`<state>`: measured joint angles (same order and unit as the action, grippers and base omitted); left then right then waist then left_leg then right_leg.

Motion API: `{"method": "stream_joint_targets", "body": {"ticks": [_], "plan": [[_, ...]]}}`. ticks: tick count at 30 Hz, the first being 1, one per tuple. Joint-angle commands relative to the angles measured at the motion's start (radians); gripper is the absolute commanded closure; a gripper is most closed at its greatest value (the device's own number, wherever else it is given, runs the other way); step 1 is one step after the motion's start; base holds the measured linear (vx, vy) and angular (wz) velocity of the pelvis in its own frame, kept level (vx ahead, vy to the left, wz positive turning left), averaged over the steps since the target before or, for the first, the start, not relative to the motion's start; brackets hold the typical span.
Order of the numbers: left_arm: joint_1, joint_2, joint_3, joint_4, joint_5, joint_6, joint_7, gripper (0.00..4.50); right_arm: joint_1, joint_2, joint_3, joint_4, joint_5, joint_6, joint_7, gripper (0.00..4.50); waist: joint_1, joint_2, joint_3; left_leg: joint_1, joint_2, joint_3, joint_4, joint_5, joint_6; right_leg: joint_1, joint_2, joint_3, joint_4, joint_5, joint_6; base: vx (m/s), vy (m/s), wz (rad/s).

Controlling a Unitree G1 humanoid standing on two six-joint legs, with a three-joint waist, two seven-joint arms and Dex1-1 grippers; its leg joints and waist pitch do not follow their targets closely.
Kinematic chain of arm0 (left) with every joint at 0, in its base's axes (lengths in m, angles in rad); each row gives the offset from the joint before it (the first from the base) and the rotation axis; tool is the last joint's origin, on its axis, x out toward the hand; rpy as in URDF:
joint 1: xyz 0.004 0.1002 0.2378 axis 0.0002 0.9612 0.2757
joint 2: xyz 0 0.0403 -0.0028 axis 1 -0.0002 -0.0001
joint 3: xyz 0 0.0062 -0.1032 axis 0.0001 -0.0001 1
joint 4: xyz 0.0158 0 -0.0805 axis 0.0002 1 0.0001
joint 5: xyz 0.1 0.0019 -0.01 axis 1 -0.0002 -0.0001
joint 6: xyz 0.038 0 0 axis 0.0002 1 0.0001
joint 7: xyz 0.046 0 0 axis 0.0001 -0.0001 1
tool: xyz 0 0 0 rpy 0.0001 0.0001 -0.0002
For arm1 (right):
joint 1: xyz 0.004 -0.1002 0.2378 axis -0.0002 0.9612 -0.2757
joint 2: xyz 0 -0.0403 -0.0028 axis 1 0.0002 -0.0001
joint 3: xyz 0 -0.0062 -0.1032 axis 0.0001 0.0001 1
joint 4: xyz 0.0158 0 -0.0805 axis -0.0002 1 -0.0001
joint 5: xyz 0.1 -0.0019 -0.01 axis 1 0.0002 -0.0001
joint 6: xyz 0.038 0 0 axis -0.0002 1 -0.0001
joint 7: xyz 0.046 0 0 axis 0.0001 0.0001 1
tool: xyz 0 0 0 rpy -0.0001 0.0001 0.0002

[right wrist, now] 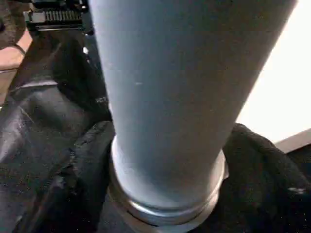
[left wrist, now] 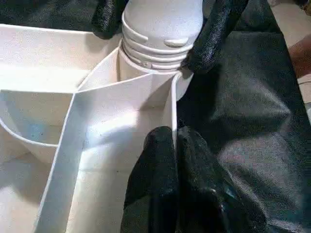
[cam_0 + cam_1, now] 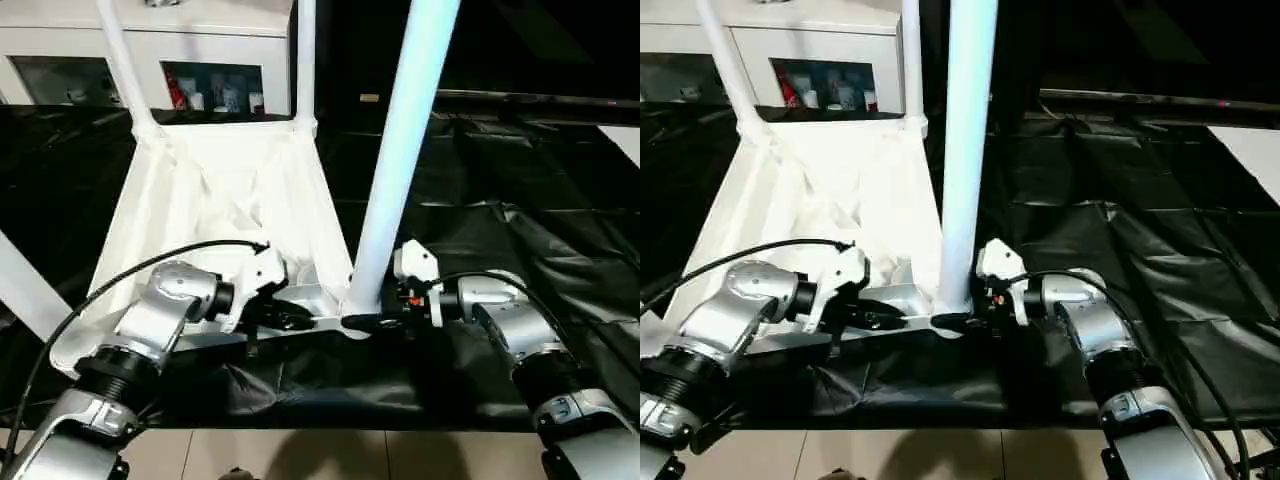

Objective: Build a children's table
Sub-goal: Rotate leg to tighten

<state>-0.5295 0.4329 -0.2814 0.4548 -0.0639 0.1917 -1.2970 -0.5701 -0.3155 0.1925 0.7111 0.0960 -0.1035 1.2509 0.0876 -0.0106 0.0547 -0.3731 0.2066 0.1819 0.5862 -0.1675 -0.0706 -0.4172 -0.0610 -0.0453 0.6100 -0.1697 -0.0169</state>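
The children's table lies upside down on a black sheet, its ribbed white top [image 3: 215, 190] facing up. The near right leg [image 3: 400, 150] stands upright in its corner socket. My right gripper [image 3: 365, 322] is at that leg's base, and its black fingers [image 2: 214, 34] press the ridged collar from both sides. Just left of that corner, my left gripper [image 3: 290, 318] is shut on an upright white rib [image 2: 121, 92] of the underside. Two more legs [image 3: 125, 70] [image 3: 305, 60] rise from the far corners. Another leg [image 3: 20, 285] stands at the left edge.
A black sheet [image 3: 500, 210] covers the work surface around the table top. A white glass-door cabinet [image 3: 200, 60] stands behind it. Pale floor tiles [image 3: 350, 455] show along the near edge. A cable [image 3: 130, 275] loops over my left forearm.
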Motion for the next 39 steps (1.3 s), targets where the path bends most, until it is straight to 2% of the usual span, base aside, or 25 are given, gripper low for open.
{"method": "stream_joint_targets", "body": {"ticks": [1,2,4,6,8,10,11,12,14,15,18,19,21,22,23,24,27,28,30,31,33,35,36,39], "plan": [[0.01,0.002,-0.029,-0.034,-0.021,0.002,-0.062,4.5,-0.001,-0.01,-0.029,-0.028,0.032,0.02,-0.014,1.35,-0.004,-0.001,-0.067,0.014,0.025,-0.001,-0.065,-0.232,0.035,0.053,-0.063,0.037,-0.07,-0.221,-0.217,0.0,0.0,0.0],[0.012,-0.006,-0.027,-0.035,-0.021,0.003,-0.047,4.5,0.011,0.003,-0.03,-0.031,0.037,0.028,-0.023,1.42,-0.003,-0.005,-0.066,0.014,0.025,-0.001,-0.065,-0.228,0.039,0.053,-0.064,0.037,-0.069,-0.22,-0.219,0.0,0.0,0.0],[0.012,-0.018,-0.026,-0.033,-0.015,-0.001,-0.023,4.5,0.025,0.016,-0.031,-0.03,0.038,0.031,-0.038,1.55,-0.003,-0.005,-0.067,0.013,0.024,-0.001,-0.065,-0.228,0.037,0.054,-0.066,0.037,-0.071,-0.233,-0.213,0.0,0.0,0.0],[0.002,-0.05,-0.017,-0.005,0.005,-0.006,0.048,4.5,0.029,0.046,-0.045,0.003,0.019,0.034,-0.133,1.68,-0.003,-0.005,-0.065,0.013,0.024,-0.003,-0.066,-0.232,0.032,0.052,-0.066,0.037,-0.073,-0.25,-0.209,0.0,0.0,0.0],[-0.025,-0.105,0.001,0.047,0.027,-0.009,0.162,4.5,0.024,0.085,-0.053,0.066,-0.036,0.018,-0.306,1.71,-0.013,-0.005,-0.056,0.02,0.021,-0.003,-0.071,-0.282,0.009,0.043,-0.066,0.037,-0.087,-0.353,-0.184,0.0,0.0,0.0],[-0.051,-0.144,0.01,0.09,0.047,-0.005,0.249,4.5,0.018,0.122,-0.07,0.105,-0.055,0.02,-0.44,1.74,-0.017,-0.008,-0.056,0.021,0.018,-0.009,-0.073,-0.319,-0.011,0.045,-0.069,0.035,-0.095,-0.449,-0.15,0.0,0.0,0.0],[-0.066,-0.168,0.015,0.114,0.057,-0.002,0.299,4.5,0.014,0.145,-0.083,0.122,-0.059,0.028,-0.517,1.75,-0.023,-0.004,-0.055,0.025,0.018,-0.011,-0.073,-0.336,-0.02,0.039,-0.071,0.036,-0.099,-0.487,-0.135,0.0,0.0,0.0],[-0.085,-0.199,0.023,0.143,0.065,0.003,0.359,4.5,0.008,0.174,-0.099,0.137,-0.057,0.041,-0.6,1.75,-0.026,-0.008,-0.054,0.026,0.017,-0.012,-0.074,-0.349,-0.021,0.039,-0.07,0.034,-0.103,-0.503,-0.127,0.0,0.0,0.0],[-0.115,-0.254,0.039,0.185,0.071,0.01,0.453,4.5,0.001,0.224,-0.122,0.149,-0.047,0.06,-0.71,1.75,-0.037,-0.007,-0.054,0.024,0.014,-0.012,-0.072,-0.355,-0.022,0.037,-0.068,0.034,-0.106,-0.518,-0.114,0.0,0.0,0.0],[-0.131,-0.289,0.049,0.204,0.07,0.014,0.504,4.5,-0.006,0.256,-0.129,0.155,-0.049,0.065,-0.769,1.75,-0.038,-0.002,-0.056,0.027,0.013,-0.015,-0.071,-0.362,-0.021,0.035,-0.07,0.033,-0.109,-0.536,-0.109,0.0,0.0,0.0],[-0.152,-0.337,0.058,0.232,0.074,0.013,0.56,4.5,-0.021,0.305,-0.133,0.171,-0.058,0.062,-0.843,1.75,-0.042,-0.005,-0.058,0.02,0.011,-0.012,-0.071,-0.348,-0.006,0.037,-0.068,0.033,-0.111,-0.505,-0.106,0.0,0.0,0.0],[-0.164,-0.373,0.054,0.249,0.08,-0.004,0.575,4.5,-0.038,0.349,-0.127,0.186,-0.066,0.04,-0.87,1.75,-0.043,-0.004,-0.06,0.018,0.011,-0.011,-0.07,-0.336,0.001,0.038,-0.068,0.034,-0.108,-0.479,-0.112,0.0,0.0,0.0],[-0.165,-0.384,0.049,0.246,0.077,-0.011,0.562,4.5,-0.045,0.364,-0.118,0.186,-0.069,0.02,-0.856,1.75,-0.044,-0.005,-0.061,0.016,0.01,-0.011,-0.07,-0.327,0.007,0.041,-0.067,0.034,-0.106,-0.459,-0.116,0.0,0.0,0.0],[-0.163,-0.382,0.045,0.242,0.074,-0.012,0.544,4.5,-0.046,0.363,-0.112,0.181,-0.071,0.011,-0.842,1.41,-0.042,-0.004,-0.063,0.014,0.011,-0.01,-0.069,-0.317,0.014,0.043,-0.067,0.035,-0.104,-0.432,-0.124,0.0,0.0,0.0],[-0.159,-0.376,0.042,0.236,0.071,-0.014,0.524,4.5,-0.046,0.356,-0.108,0.177,-0.073,0.008,-0.829,1.41,-0.043,-0.003,-0.063,0.013,0.012,-0.009,-0.07,-0.308,0.02,0.044,-0.066,0.036,-0.1,-0.401,-0.134,0.0,0.0,0.0],[-0.152,-0.361,0.035,0.224,0.067,-0.018,0.483,4.5,-0.046,0.342,-0.101,0.171,-0.077,0.007,-0.803,1.06,-0.043,-0.004,-0.064,0.012,0.012,-0.009,-0.07,-0.302,0.023,0.045,-0.065,0.035,-0.099,-0.388,-0.139,0.0,0.0,0.0],[-0.138,-0.33,0.016,0.204,0.067,-0.01,0.422,4.5,-0.047,0.319,-0.103,0.161,-0.066,0.014,-0.765,0.92,-0.044,-0.005,-0.066,0.007,0.013,-0.008,-0.068,-0.279,0.036,0.052,-0.068,0.036,-0.091,-0.333,-0.163,0.0,0.0,0.0],[-0.123,-0.289,0.003,0.184,0.065,0.0,0.363,4.5,-0.048,0.283,-0.103,0.148,-0.061,0.019,-0.713,0.65,-0.044,-0.004,-0.066,0.008,0.014,-0.007,-0.068,-0.273,0.039,0.052,-0.067,0.036,-0.091,-0.319,-0.171,0.0,0.0,0.0],[-0.112,-0.249,-0.002,0.17,0.062,-0.003,0.304,4.5,-0.045,0.243,-0.097,0.129,-0.051,0.019,-0.622,0.65,-0.044,-0.003,-0.066,0.006,0.013,-0.006,-0.066,-0.265,0.048,0.054,-0.067,0.036,-0.09,-0.313,-0.179,0.0,0.0,0.0],[-0.106,-0.225,-0.005,0.164,0.061,-0.006,0.271,4.5,-0.039,0.216,-0.09,0.107,-0.037,0.022,-0.55,0.65,-0.043,-0.003,-0.067,0.009,0.018,-0.005,-0.066,-0.256,0.049,0.053,-0.068,0.037,-0.087,-0.288,-0.19,0.0,0.0,0.0],[-0.093,-0.181,-0.012,0.145,0.055,-0.01,0.201,4.5,-0.023,0.162,-0.07,0.058,-0.011,0.032,-0.409,0.65,-0.038,-0.002,-0.071,0.008,0.019,-0.006,-0.065,-0.236,0.062,0.059,-0.065,0.037,-0.08,-0.231,-0.205,0.0,0.0,0.0],[-0.083,-0.151,-0.017,0.128,0.052,-0.018,0.15,4.5,-0.011,0.123,-0.055,0.026,0.0,0.03,-0.315,0.65,-0.034,0.001,-0.071,0.008,0.022,-0.004,-0.063,-0.212,0.073,0.058,-0.063,0.037,-0.072,-0.163,-0.227,0.0,0.0,0.0],[-0.075,-0.131,-0.021,0.112,0.047,-0.013,0.117,4.5,-0.005,0.101,-0.051,0.008,0.011,0.035,-0.263,0.65,-0.03,0.003,-0.069,0.011,0.024,-0.001,-0.063,-0.212,0.074,0.055,-0.062,0.036,-0.072,-0.154,-0.236,0.0,0.0,0.0],[-0.053,-0.073,-0.035,0.071,0.04,-0.022,0.037,4.5,0.013,0.039,-0.037,-0.041,0.033,0.038,-0.133,0.65,-0.016,0.005,-0.066,0.014,0.028,-0.001,-0.066,-0.243,0.064,0.054,-0.063,0.035,-0.072,-0.195,-0.23,0.0,0.0,0.0]]}}
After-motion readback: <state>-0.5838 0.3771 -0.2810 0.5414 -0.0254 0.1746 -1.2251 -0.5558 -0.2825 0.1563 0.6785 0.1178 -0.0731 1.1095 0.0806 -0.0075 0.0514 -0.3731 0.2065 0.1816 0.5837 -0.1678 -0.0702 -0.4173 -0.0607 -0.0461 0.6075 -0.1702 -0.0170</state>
